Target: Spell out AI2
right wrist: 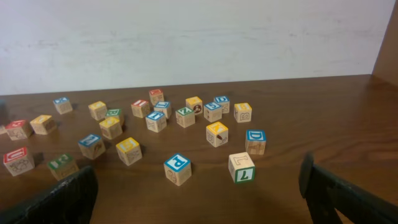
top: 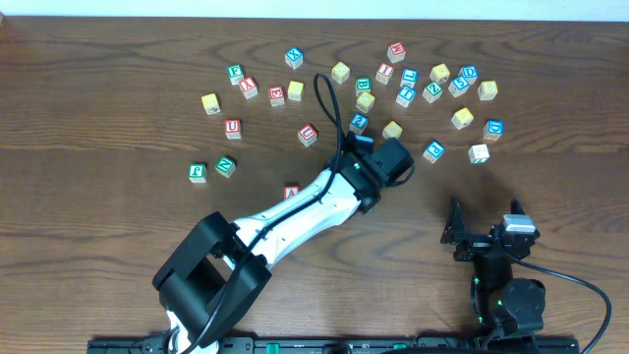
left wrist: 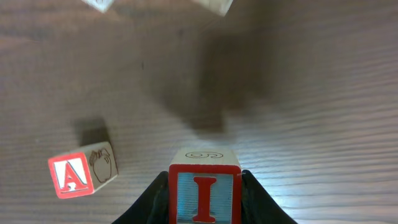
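Observation:
My left gripper (left wrist: 204, 185) is shut on a block with a red letter I on a blue face (left wrist: 204, 200) and holds it above the table. In the overhead view this gripper (top: 391, 161) is mid-table and hides the block. A red letter A block (left wrist: 81, 174) lies on the wood to the left of the held block; in the overhead view the A block (top: 292, 191) peeks out beside my left arm. My right gripper (right wrist: 199, 199) is open and empty, raised near the front right (top: 486, 232). I cannot make out a block with a 2.
Many letter blocks are scattered across the back of the table (top: 413, 84). A blue P block (right wrist: 177, 169) and a green-edged block (right wrist: 241, 167) lie nearest my right gripper. My left arm (top: 295, 216) stretches diagonally across the table's middle.

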You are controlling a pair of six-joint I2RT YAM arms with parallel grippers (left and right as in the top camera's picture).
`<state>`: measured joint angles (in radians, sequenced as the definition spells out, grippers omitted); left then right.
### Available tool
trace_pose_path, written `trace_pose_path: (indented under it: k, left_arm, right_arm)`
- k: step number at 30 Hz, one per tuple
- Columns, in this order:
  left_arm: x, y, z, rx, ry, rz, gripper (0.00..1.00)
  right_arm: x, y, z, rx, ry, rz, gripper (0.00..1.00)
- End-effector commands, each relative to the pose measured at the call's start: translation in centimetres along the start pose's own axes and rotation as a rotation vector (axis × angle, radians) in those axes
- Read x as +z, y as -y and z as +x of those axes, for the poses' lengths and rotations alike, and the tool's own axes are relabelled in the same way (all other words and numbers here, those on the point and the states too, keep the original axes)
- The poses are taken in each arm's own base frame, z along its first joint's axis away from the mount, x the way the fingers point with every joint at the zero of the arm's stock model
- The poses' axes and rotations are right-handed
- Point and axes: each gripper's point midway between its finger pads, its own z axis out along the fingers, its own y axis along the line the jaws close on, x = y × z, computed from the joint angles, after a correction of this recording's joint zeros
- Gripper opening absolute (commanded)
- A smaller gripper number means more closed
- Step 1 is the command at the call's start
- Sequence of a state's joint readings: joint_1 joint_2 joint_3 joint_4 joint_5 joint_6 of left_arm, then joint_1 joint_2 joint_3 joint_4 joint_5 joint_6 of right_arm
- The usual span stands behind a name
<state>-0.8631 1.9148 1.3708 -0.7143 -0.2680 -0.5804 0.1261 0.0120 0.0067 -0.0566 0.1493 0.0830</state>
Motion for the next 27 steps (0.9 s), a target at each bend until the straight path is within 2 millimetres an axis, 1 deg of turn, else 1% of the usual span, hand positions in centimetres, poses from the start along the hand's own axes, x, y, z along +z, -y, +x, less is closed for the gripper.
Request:
trace_pose_path:
  k: [1, 12, 22, 27]
  left_arm:
    - [0.1, -0.9, 0.1, -0.037, 0.015, -0.018, 0.08]
    - [0.7, -2.1, -0.9, -0.104, 0.015, -0.01, 0.08]
    - [1.5, -3.5, -1.0, -0.155, -0.022, 0.005, 0.08]
    - [1.8, -3.7, -0.6, -0.163, -0.018, 0.015, 0.08]
  right_arm:
    - [0.0, 0.3, 0.0, -0.001, 0.0, 0.011, 0.99]
    - [0.0, 0.3, 0.0, -0.001, 0.0, 0.011, 0.99]
    - [0.0, 0.3, 0.0, -0.001, 0.0, 0.011, 0.99]
    - [0.0, 0.3, 0.0, -0.001, 0.0, 0.011, 0.99]
